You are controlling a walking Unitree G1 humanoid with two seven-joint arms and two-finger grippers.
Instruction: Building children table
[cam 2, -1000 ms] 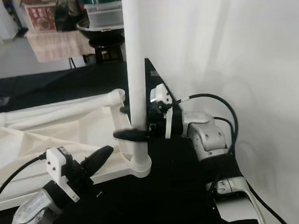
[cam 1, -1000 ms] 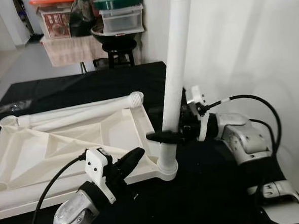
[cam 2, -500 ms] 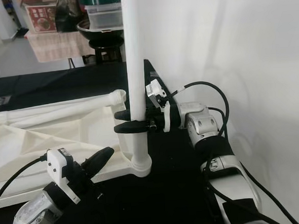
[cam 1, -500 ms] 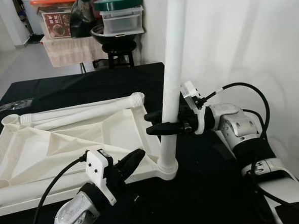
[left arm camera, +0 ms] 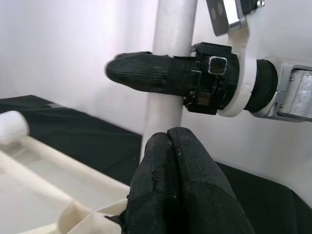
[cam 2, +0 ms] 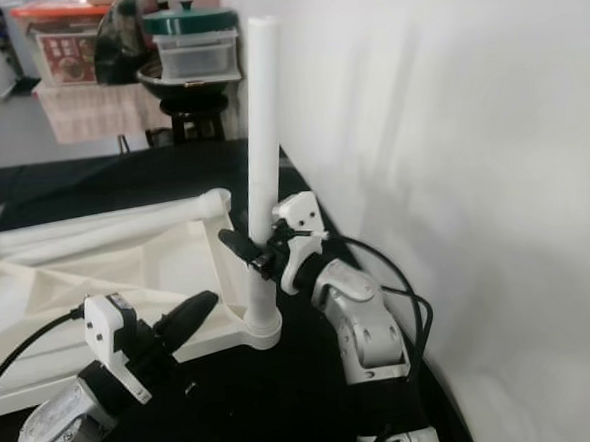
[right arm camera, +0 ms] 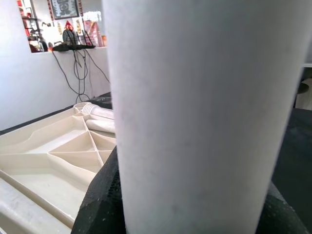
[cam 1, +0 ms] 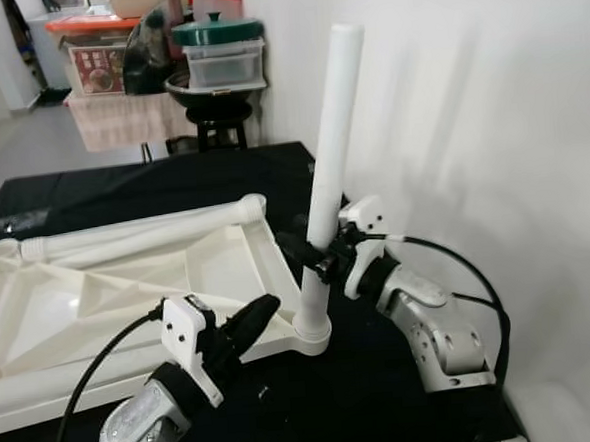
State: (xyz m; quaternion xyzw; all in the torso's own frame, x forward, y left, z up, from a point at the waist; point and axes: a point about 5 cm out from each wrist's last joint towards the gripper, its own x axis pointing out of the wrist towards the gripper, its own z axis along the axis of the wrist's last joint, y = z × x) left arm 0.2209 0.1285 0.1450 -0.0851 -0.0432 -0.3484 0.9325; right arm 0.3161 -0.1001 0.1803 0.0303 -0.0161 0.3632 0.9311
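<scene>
Right claw point(cam 1: 316, 263): we are squeezing the standing white table leg point(cam 1: 327, 169) with our two black fingers, one on each side of it, low down on the leg.
Standing table leg: it is pointing up, leaning a little, with its bottom end sitting in the round corner socket point(cam 1: 312, 332) of the tabletop.
Tabletop point(cam 1: 129, 291): the white plastic top is lying upside down on the surface, showing its ribs and hollow parts.
Second table leg point(cam 1: 135, 231): this white leg is lying flat along the far edge of the tabletop, touching it.
Left claw point(cam 1: 253, 316): we are keeping our two fingers pressed tight together with nothing between them. The tips are hovering just beside the corner socket, near the bottom of the standing leg.
Surface point(cam 1: 152, 180): it is covered with a black cloth, and the tabletop is resting on it.
Wall point(cam 1: 489, 119): a plain white wall is standing close on our right side.
Far away: a stool point(cam 1: 217, 126) is holding a clear box with a green lid point(cam 1: 218, 30).
</scene>
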